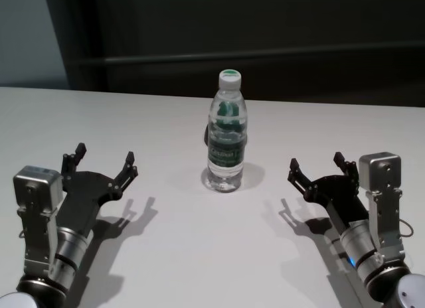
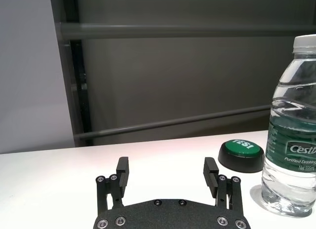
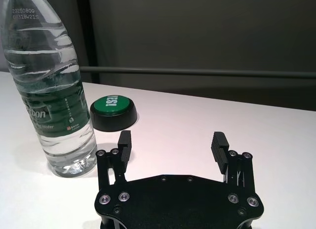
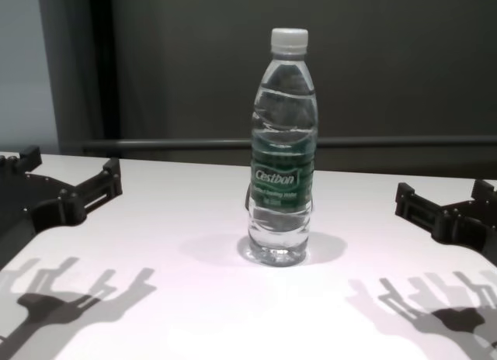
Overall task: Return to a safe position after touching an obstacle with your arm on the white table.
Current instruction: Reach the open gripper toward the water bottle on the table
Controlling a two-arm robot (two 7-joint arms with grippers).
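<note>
A dark panelled wall with a horizontal rail runs behind the smooth white table (image 1: 172, 255). At the middle of the tabletop stands the bottle (image 1: 227, 132), clear ribbed plastic with a white screw cap and a dark green label, upright, its long axis vertical and cap pointing up. Just behind it sits a round button (image 3: 114, 112), black base with a green domed top. The left gripper (image 1: 105, 163) hovers low over the table to the bottle's left, black fingers spread and holding nothing. The right gripper (image 1: 319, 167) mirrors it on the right, likewise spread and empty, well apart from the bottle.
</note>
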